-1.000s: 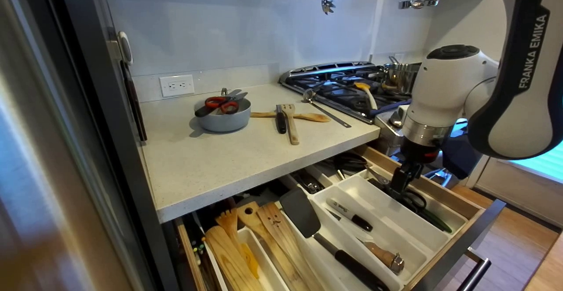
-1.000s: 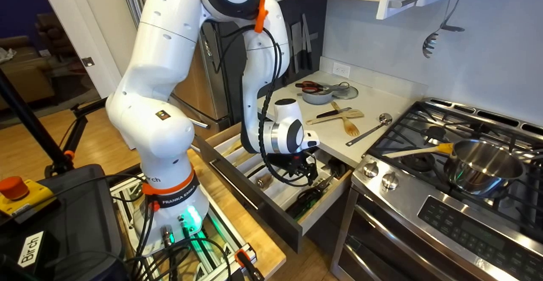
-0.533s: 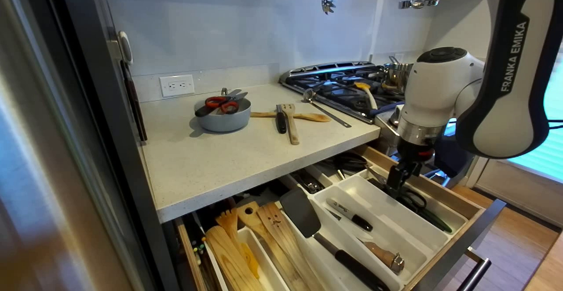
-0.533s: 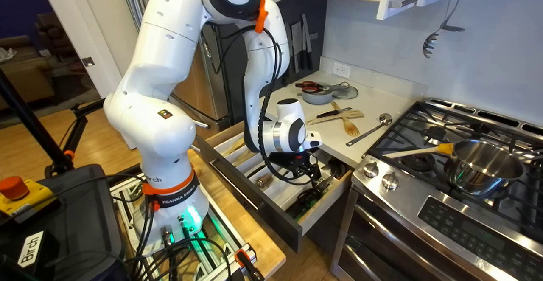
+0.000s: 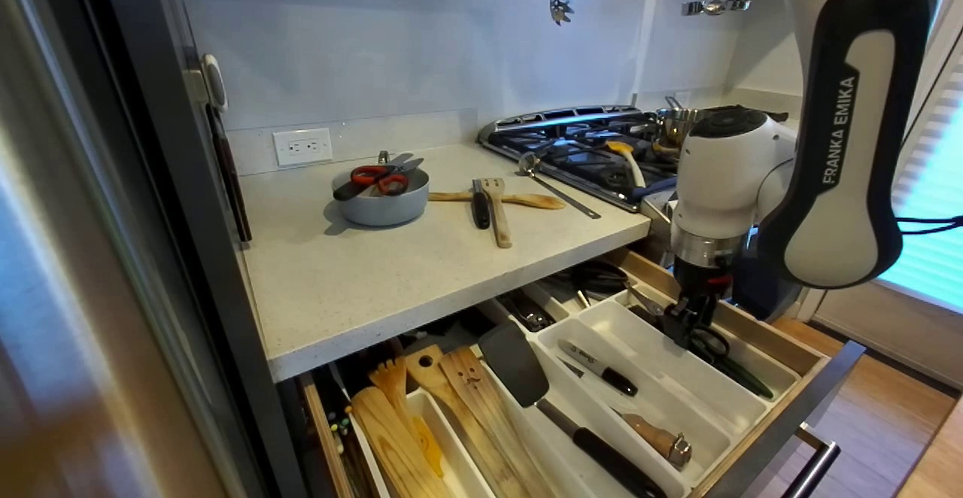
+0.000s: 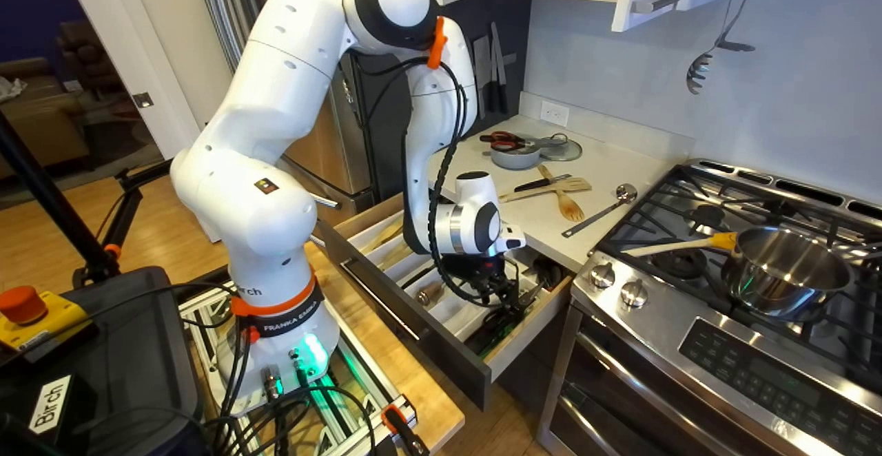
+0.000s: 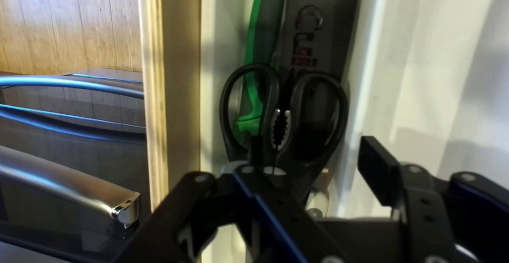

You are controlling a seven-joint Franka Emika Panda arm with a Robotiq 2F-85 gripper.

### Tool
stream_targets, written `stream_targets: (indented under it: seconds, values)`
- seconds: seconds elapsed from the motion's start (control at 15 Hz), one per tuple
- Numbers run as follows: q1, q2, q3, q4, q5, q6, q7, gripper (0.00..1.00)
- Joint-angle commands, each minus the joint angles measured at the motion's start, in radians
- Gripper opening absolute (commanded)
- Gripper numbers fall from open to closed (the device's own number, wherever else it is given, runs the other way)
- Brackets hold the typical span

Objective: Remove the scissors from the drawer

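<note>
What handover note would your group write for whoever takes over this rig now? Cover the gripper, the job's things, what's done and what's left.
Gripper: open, by the handles of the scissors; contact unclear.
Scissors: black-handled, lying in the end compartment of the drawer, nearest the stove.
Done: drawer open, gripper at the scissors.
Left: grip them, lift them out.
Red-handled scissors are outside the drawer; likely not the target.
</note>
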Motion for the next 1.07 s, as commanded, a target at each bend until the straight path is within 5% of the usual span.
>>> stream_targets:
  seconds: [0.0, 0.47, 1.0]
  values:
    - [-0.057, 0.063, 0.049, 0.058, 0.024, -0.036, 0.000, 0.80]
    - [-0.177, 0.080, 0.145, 0.090, 0.037, -0.050, -0.023, 0.56]
    - [-0.196, -0.018, 0.050, -0.031, -0.023, 0.172, -0.036, 0.70]
